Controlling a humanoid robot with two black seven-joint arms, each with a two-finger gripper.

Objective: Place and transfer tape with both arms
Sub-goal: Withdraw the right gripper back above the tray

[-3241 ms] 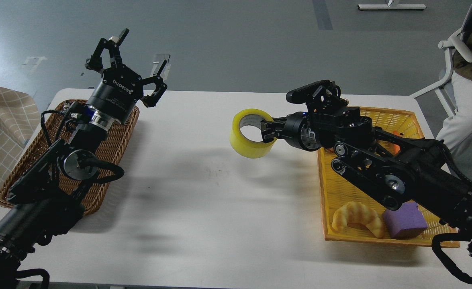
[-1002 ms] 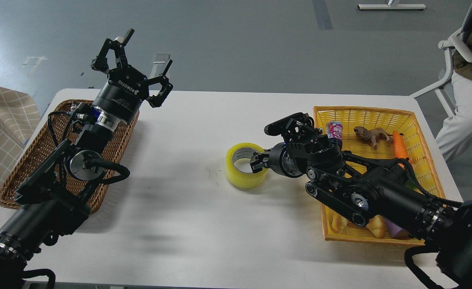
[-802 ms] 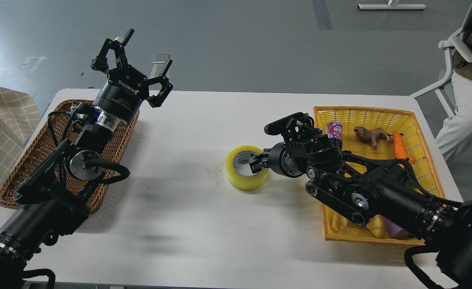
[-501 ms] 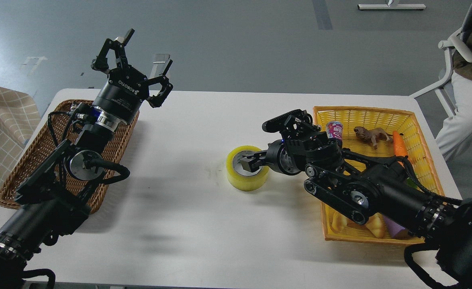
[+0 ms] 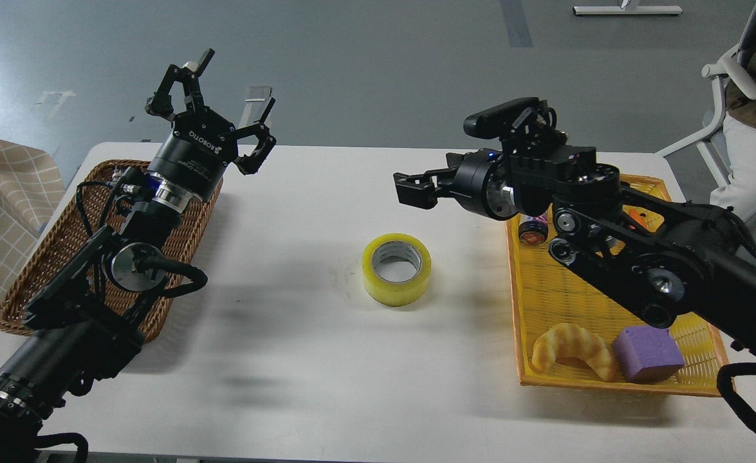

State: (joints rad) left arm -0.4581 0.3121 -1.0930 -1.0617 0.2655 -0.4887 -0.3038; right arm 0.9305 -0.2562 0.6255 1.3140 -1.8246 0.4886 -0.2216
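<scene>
The tape (image 5: 397, 269), a yellow roll with a grey-white core, lies flat on the white table (image 5: 300, 360) near its middle, with nothing touching it. My right gripper (image 5: 407, 188) hangs above and slightly right of the roll. Its fingers are spread and it is empty. My left gripper (image 5: 223, 87) is raised over the far left of the table, above the brown basket's far end. It is wide open and empty, far from the tape.
A brown wicker basket (image 5: 43, 270) sits at the left under my left arm. A yellow basket (image 5: 532, 308) at the right holds a croissant (image 5: 571, 350), a purple block (image 5: 648, 352) and a small can (image 5: 533, 230). A seated person (image 5: 751, 116) is at the far right.
My right gripper set the tape down flat on the table, opened, and rose up and away to the right. The tape stays on the table. My left arm has barely moved.
</scene>
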